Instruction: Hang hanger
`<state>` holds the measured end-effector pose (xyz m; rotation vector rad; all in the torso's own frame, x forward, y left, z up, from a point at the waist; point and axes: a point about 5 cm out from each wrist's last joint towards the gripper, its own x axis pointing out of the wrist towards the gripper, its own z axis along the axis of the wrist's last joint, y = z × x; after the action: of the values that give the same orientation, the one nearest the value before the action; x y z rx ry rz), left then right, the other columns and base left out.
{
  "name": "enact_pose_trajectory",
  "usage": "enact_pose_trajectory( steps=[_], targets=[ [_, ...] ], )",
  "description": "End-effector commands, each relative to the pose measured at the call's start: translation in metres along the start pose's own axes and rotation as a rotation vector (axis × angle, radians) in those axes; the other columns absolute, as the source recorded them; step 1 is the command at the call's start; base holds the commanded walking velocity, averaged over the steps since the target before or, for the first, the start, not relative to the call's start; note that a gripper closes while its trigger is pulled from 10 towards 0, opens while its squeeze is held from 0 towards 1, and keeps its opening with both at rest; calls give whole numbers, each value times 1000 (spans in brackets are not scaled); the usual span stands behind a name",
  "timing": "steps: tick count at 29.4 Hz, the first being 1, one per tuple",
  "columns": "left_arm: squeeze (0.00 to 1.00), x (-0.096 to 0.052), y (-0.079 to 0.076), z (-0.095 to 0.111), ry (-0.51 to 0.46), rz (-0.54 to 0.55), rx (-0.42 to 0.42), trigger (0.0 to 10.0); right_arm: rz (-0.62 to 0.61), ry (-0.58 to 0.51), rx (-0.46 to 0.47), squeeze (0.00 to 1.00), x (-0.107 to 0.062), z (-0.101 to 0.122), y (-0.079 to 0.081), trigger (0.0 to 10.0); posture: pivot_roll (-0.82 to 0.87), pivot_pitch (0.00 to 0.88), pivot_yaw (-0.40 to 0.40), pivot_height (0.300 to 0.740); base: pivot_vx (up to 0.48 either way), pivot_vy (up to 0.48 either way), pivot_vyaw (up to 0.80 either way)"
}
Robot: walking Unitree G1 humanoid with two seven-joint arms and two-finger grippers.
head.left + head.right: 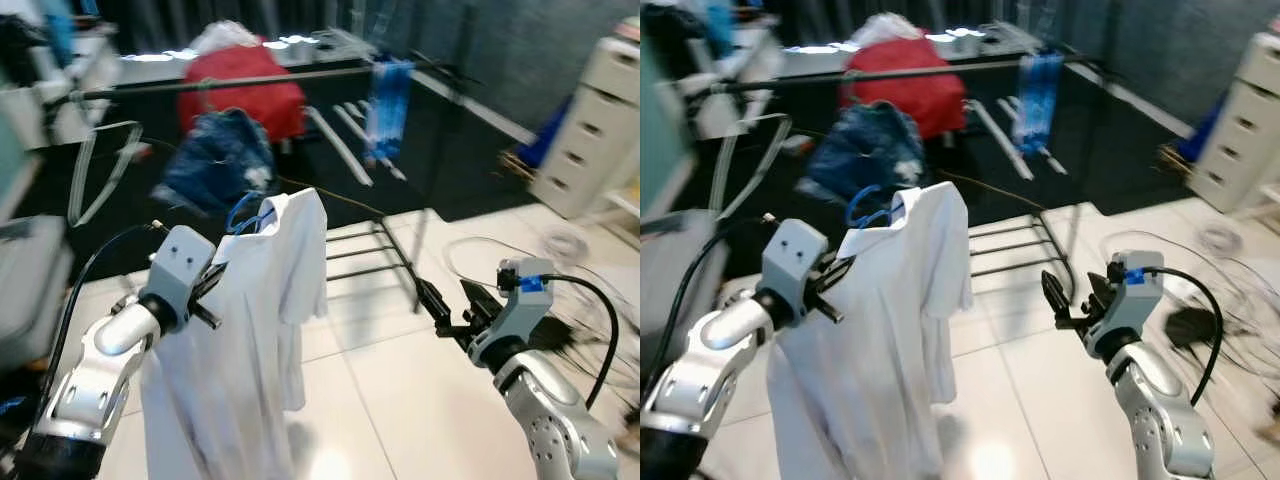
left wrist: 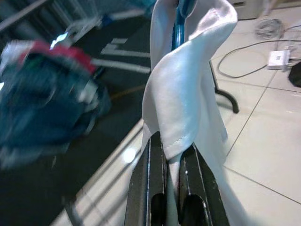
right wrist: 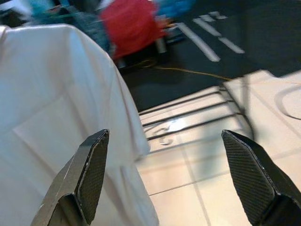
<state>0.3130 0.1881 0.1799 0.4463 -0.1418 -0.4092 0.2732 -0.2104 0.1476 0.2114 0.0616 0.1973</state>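
Up front over the tiles | left gripper [image 2: 171, 160] was pinched tight on the white shirt [image 1: 255, 330], which hung on a blue hanger [image 1: 243, 212], mostly hidden by the collar | right gripper [image 3: 171, 176] was spread wide, holding nothing | drying rack [image 1: 375, 250] behind, blurry

Both arms were silver, jointed metal segments. The left gripper [image 1: 222, 272] had a grey boxy wrist housing marked by two dark dots, with a black cable looping behind. The right gripper [image 1: 1072, 297] bore a blue block on its housing, a black cable, and long black textured fingers [image 3: 90, 172].
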Motion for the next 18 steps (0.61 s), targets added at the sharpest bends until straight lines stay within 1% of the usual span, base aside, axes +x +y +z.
enact_pose_trajectory(
  steps=[1, 4, 6, 7, 9, 12, 15, 16, 17, 18],
  targets=[
    [0, 2, 5, 5, -32, 10, 66, 10000, 8, 12, 27, 0, -2, -4, 2, 10000, -128, 33, 33, 736, 0, 0, -800],
    [0, 7, 5, -1, -26, 16, 63, 10000, 23, 11, 36, 0, -2, -4, 3, 10000, -131, 34, 35, 736, 0, 0, -792],
    [0, 8, 6, -2, -26, 19, 64, 10000, 25, 11, 38, 0, -2, -4, 3, 10000, -131, 34, 35, 736, 0, 0, -788],
    [0, 8, 6, -4, -27, 28, 43, 10000, 31, 11, 39, 0, -2, -4, 4, 10000, -133, 39, 38, 736, 0, 0, -788],
    [0, 9, 7, -5, -26, 33, 28, 10000, 35, 11, 40, 0, -3, -4, 4, 10000, -132, 40, 37, 736, 0, 0, -788],
    [0, 8, 5, -7, -64, -5, -15, 10000, 45, 11, 47, 0, -4, -3, 6, 10000, -132, 44, 38, 736, 0, 0, -788],
    [0, 9, 4, -8, -81, -14, -14, 10000, 47, 11, 48, 0, -4, -3, 6, 10000, -132, 44, 38, 736, 0, 0, -788],
    [0, 10, 3, -5, -105, -41, -43, 10000, 49, 12, 51, 0, -4, -3, 6, 10000, -131, 49, 38, 736, 0, 0, -788],
    [0, 10, 3, -5, -105, -41, -43, 10000, 49, 12, 51, 0, -4, -3, 6, 10000, -131, 49, 38, 736, 0, 0, -788],
    [0, 11, -1, -2, -134, -83, -84, 10000, 52, 13, 54, 0, -5, -4, 6, 10000, -132, 50, 40, 736, 0, 0, -781]
  ],
)
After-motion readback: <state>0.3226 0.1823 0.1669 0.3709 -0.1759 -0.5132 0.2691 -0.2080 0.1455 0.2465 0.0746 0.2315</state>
